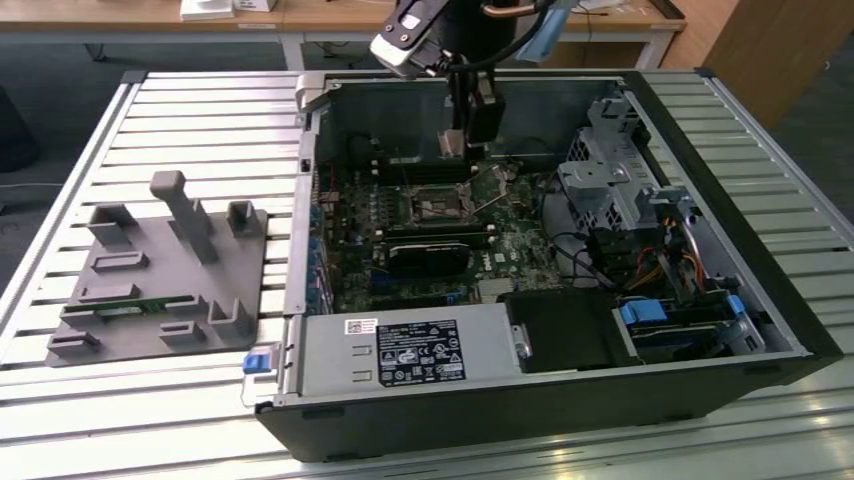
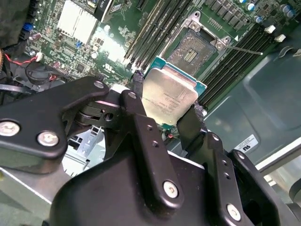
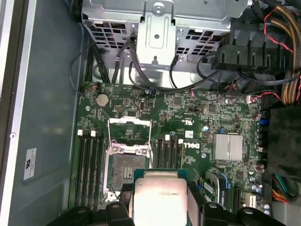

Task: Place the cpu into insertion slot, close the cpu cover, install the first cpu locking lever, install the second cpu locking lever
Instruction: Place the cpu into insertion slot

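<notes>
Crowding the open computer case (image 1: 400,425) on the slatted desk (image 1: 200,110) are a labelled power supply (image 1: 400,355), a black graphics card (image 1: 427,255) and a metal drive cage (image 3: 157,28). Bundled red and black cables (image 3: 282,28) lie at one side of the case. A grey moulded fixture (image 1: 160,280) sits on the desk outside the case, at the exterior view's left.

On the green board, the insertion slot (image 3: 123,169) lies between two banks of long memory slots (image 3: 89,165). A finned silver heatsink (image 3: 228,147) and a coin battery (image 3: 101,99) stand further off. The cpu cover (image 3: 129,121) is swung up off the slot, leaving the dark centre bare. In the second wrist view a thin locking lever (image 2: 244,49) juts from one corner of the slot.

The end effector (image 2: 164,106) hangs inside the case. Its two black fingers (image 2: 136,94) are clamped on opposite edges of the cpu (image 2: 169,92), silvery top showing. The chip is held above the board just beside the slot, not seated in it.

Counted: one cpu, one insertion slot, one cover, one lever that I can make out, two fingers, two banks of memory slots, one heatsink, one battery.
</notes>
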`<state>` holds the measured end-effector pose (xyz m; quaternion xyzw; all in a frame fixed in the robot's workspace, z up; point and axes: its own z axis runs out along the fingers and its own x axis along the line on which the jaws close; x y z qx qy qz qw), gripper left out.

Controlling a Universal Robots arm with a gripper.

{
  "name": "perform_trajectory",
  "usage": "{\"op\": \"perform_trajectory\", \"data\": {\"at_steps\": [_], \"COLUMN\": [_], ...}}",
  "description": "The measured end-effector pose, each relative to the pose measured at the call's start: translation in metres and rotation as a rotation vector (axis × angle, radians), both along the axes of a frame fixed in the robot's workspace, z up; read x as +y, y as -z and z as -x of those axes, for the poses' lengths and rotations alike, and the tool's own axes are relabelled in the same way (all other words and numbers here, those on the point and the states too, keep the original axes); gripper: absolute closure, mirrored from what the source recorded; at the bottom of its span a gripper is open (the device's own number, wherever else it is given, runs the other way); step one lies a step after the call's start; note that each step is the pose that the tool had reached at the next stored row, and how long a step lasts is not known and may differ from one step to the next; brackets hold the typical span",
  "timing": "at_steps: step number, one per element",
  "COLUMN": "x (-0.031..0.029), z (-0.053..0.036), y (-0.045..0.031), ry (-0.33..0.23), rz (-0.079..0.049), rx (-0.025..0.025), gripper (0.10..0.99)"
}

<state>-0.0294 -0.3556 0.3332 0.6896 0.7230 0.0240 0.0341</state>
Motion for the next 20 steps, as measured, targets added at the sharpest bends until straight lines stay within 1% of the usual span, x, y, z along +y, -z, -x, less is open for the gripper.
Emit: {"op": "perform_trajectory", "data": {"at_steps": [2, 7, 15, 20], "x": [0.0011, 0.0076, 0.0092, 0.0134], "z": [0.0, 0.0, 0.0, 0.0], "y": [0.0036, 0.0128, 0.0273, 0.0321], "ry": [0.0, -0.009, -0.009, -0.009], "rz": [-0.001, 0.0, -0.002, -0.002], "rx": [0.0, -0.0005, -0.0004, -0.0004], "gripper": [0.549, 0.549, 0.549, 0.549]}}
